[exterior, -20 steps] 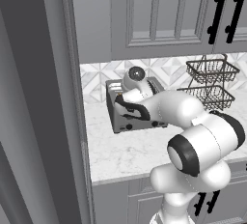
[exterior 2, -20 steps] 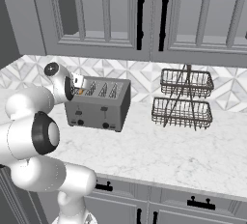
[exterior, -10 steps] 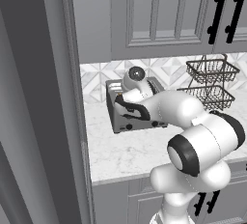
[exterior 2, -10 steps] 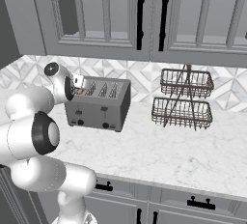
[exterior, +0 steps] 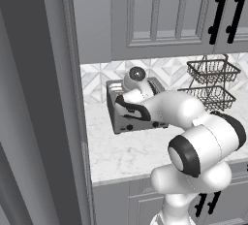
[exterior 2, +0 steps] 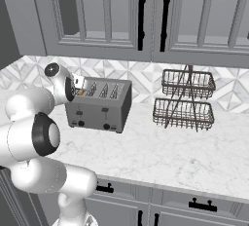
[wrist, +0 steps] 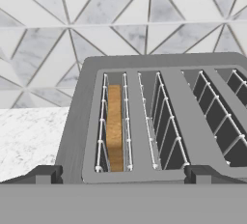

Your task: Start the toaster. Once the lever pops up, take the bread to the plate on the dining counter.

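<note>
The grey four-slot toaster (exterior 2: 99, 113) (exterior: 121, 122) (wrist: 77, 121) stands on the marble counter against the tiled wall. Its leftmost slot holds the bread (wrist: 115, 126) (exterior 2: 81, 92), a tan slice sunk low between the wire guides. My gripper (wrist: 123, 175) (exterior 2: 78, 81) (exterior: 122, 104) hovers just above the toaster's left end, pointing down at the slots. It is open, with one dark fingertip (wrist: 43, 175) on each side of the left pair of slots and nothing between them. The plate and the dining counter are out of view.
A two-tier black wire basket rack (exterior 2: 187, 101) (exterior: 210, 86) stands to the right of the toaster. Grey upper cabinets (exterior 2: 141, 15) with black handles hang overhead. A tall grey panel (exterior: 43, 98) closes off the counter's left end. Bare marble counter (exterior 2: 170, 157) lies in front.
</note>
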Robot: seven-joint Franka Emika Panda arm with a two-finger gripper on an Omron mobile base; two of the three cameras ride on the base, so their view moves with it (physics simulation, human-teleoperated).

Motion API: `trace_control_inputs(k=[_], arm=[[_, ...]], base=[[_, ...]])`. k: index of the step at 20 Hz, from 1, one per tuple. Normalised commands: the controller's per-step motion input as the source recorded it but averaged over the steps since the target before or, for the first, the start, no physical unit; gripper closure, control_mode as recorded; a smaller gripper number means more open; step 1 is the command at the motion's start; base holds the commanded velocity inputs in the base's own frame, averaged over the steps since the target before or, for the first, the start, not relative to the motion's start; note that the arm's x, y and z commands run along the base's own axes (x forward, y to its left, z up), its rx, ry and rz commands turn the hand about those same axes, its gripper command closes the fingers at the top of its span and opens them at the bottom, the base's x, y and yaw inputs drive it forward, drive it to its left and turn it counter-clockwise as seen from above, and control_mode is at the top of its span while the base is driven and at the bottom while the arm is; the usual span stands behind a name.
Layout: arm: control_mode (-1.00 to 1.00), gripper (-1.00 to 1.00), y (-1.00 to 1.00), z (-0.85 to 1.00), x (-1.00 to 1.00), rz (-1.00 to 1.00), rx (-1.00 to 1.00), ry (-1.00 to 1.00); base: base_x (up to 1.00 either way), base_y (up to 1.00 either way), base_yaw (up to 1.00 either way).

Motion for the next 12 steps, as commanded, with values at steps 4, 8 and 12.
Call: trace_control_inputs(k=[4,8,12], arm=[[-1.0,-1.0,0.0,0.0,0.0,0.0,0.0,0.0],[-1.0,-1.0,0.0,0.0,0.0,0.0,0.0,0.0],[-1.0,-1.0,0.0,0.0,0.0,0.0,0.0,0.0]], base=[[0.0,0.0,0.0],[0.0,0.0,0.0],[0.0,0.0,0.0]])
